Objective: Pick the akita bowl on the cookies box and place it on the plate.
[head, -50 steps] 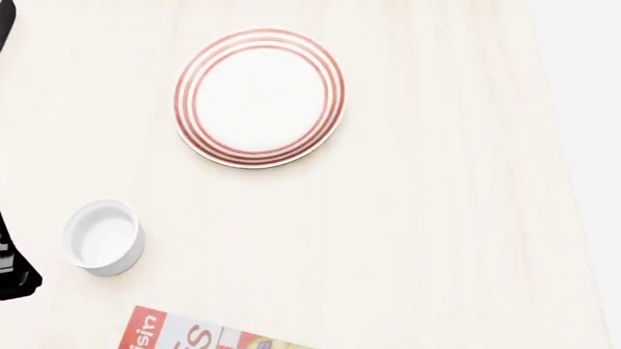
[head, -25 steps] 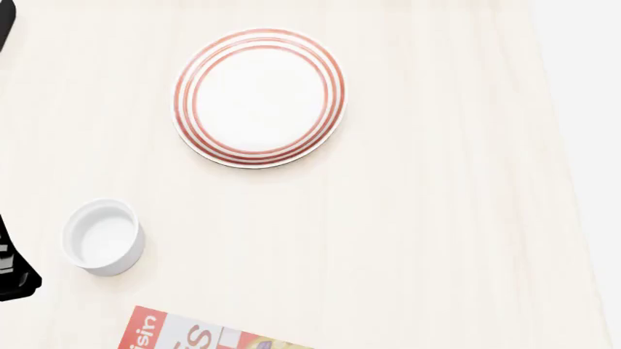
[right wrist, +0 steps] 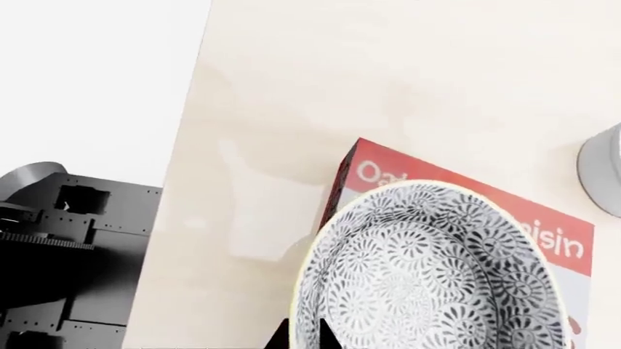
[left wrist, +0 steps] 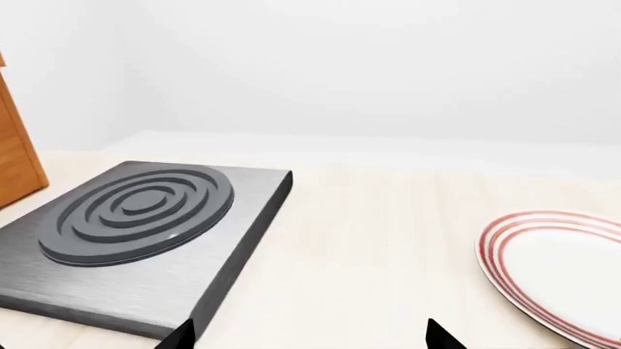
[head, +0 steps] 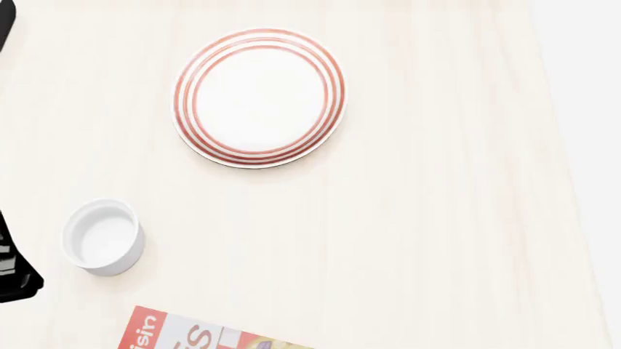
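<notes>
The akita bowl (right wrist: 437,276), grey-and-white floral, fills the right wrist view and sits over the red-and-white cookies box (right wrist: 388,171). My right gripper (right wrist: 302,338) is shut on the bowl's rim, one tip outside the wall and one inside. Whether the bowl still touches the box I cannot tell. The plate (head: 259,97), white with red rings, lies on the table at the back in the head view, and its edge (left wrist: 563,269) shows in the left wrist view. My left gripper (left wrist: 310,338) stands open over bare table, holding nothing. Only a corner of the box (head: 194,336) shows in the head view.
A plain white cup (head: 104,236) stands left of the box. A dark grey burner slab (left wrist: 145,218) and a wooden panel (left wrist: 14,145) lie beyond the left gripper. The table's right edge (head: 572,218) drops off. The robot's dark base (right wrist: 58,247) sits beside the table.
</notes>
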